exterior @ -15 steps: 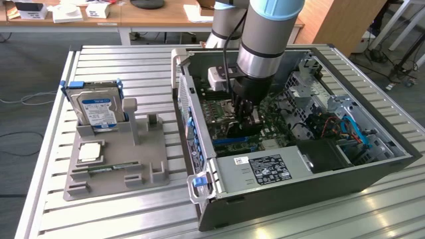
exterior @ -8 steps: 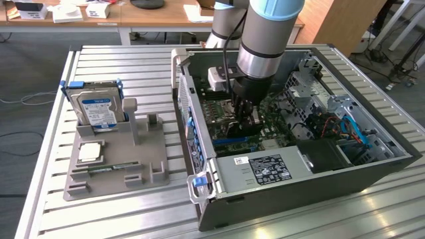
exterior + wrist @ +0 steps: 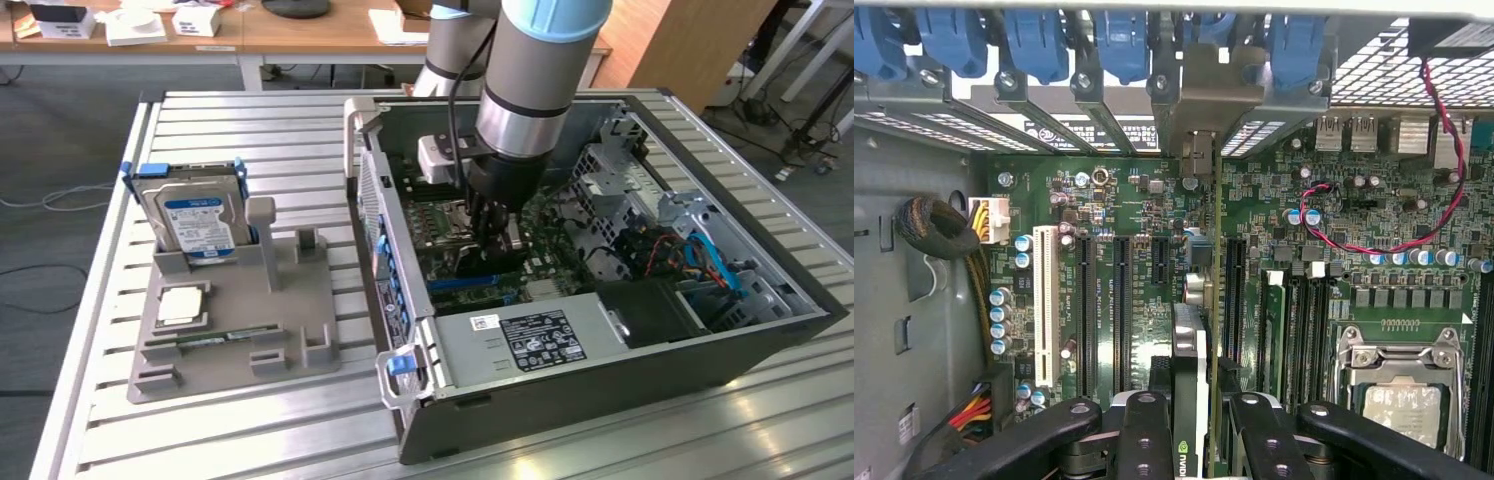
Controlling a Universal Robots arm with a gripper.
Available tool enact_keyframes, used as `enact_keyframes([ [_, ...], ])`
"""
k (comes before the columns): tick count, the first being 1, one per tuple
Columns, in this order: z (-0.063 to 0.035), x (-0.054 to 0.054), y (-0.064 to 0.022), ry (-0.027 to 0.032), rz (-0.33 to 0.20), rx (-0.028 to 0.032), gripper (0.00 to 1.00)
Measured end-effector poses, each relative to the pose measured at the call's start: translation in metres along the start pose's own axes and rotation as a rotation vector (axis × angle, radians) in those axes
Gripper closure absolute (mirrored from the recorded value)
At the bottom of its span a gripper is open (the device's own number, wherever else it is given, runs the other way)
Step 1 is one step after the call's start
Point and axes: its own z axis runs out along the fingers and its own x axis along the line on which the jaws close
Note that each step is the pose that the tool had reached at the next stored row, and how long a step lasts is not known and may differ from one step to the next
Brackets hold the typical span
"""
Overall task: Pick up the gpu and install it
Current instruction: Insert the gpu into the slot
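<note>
I have the gripper [image 3: 491, 242] clamped on the gpu [image 3: 1190, 350], edge-on over the motherboard [image 3: 1104, 200] by the computer case's [image 3: 601, 400] rear edge, seemingly above a slot.

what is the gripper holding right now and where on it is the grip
The gpu, held edge-on: the fingers pinch its two flat faces at the edge away from the motherboard, inside the computer case.

Silver arm [image 3: 527, 100], pale blue cap [image 3: 554, 15], black cable [image 3: 454, 105], black gripper [image 3: 489, 250].

Exterior high above the case [image 3: 601, 385]; wrist close over its motherboard [image 3: 1134, 200].
</note>
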Motion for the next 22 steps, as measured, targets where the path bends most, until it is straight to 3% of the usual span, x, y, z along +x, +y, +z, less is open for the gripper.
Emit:
enact_keyframes([
  [22, 0.0026, 0.0001, 0.0001, -0.0003, 0.0, 0.0, 0.73],
])
